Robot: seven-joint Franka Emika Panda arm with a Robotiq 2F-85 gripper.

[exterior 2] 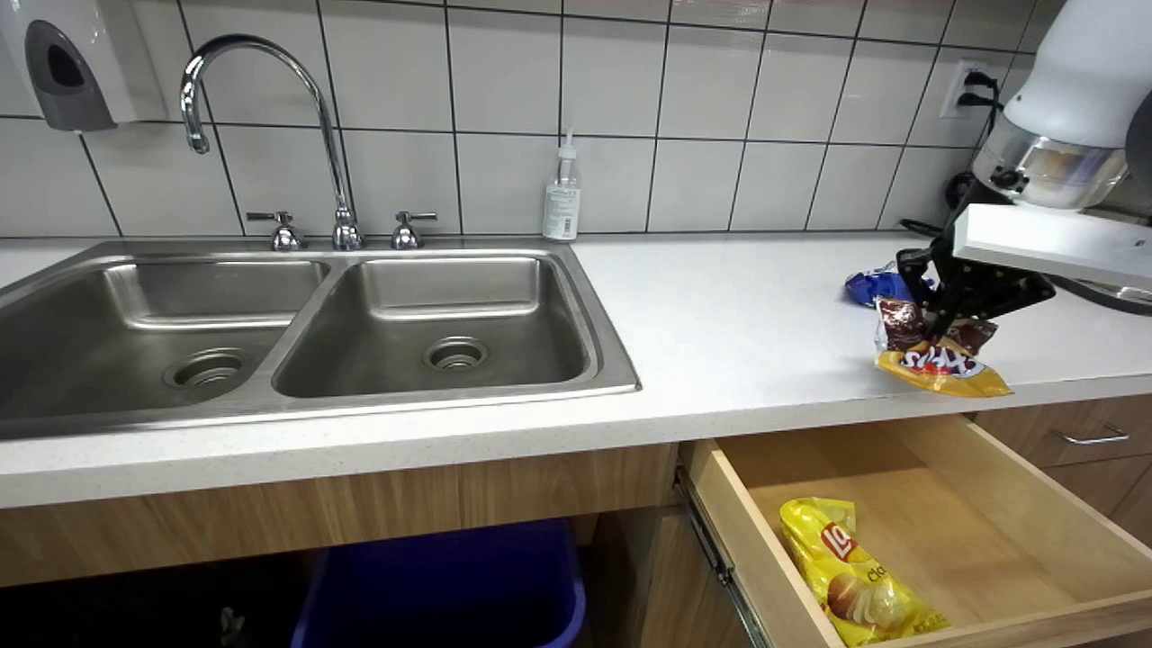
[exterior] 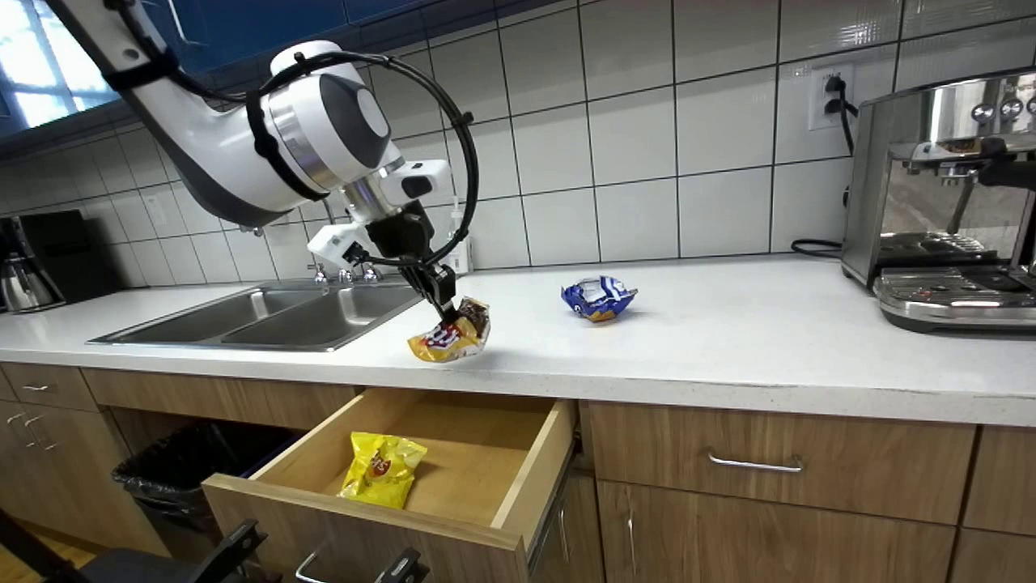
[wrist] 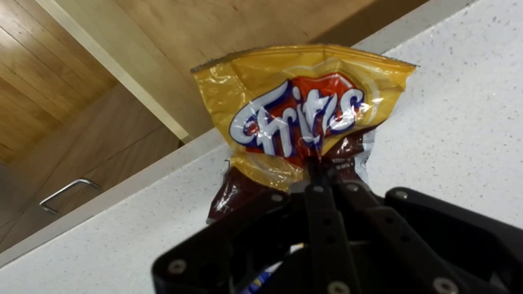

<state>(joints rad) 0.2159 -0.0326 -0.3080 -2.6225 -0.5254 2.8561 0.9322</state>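
My gripper (wrist: 320, 167) is shut on a crumpled yellow and brown Fritos bag (wrist: 302, 110), pinching it about the middle. In both exterior views the gripper points down, with the bag (exterior: 445, 346) at its tips by the counter's front edge; how far it hangs above the surface is hard to tell. A blue bag (exterior: 599, 298) lies farther back on the white counter (exterior: 728, 324); the gripper partly hides this blue bag (exterior 2: 868, 286) from another angle. Below the counter, a pulled-out wooden drawer (exterior: 486, 437) holds a yellow Lay's bag (exterior: 382, 470) on its left side.
A steel double sink (exterior 2: 603, 360) with a tall faucet (exterior 2: 337, 180) lies left of the drawer. A clear pump bottle (exterior 2: 562, 198) stands by the wall. The espresso machine (exterior: 947, 202) occupies the right end. Under the sink sits a blue bin (exterior 2: 441, 585). Chair parts (exterior: 227, 551) show low down.
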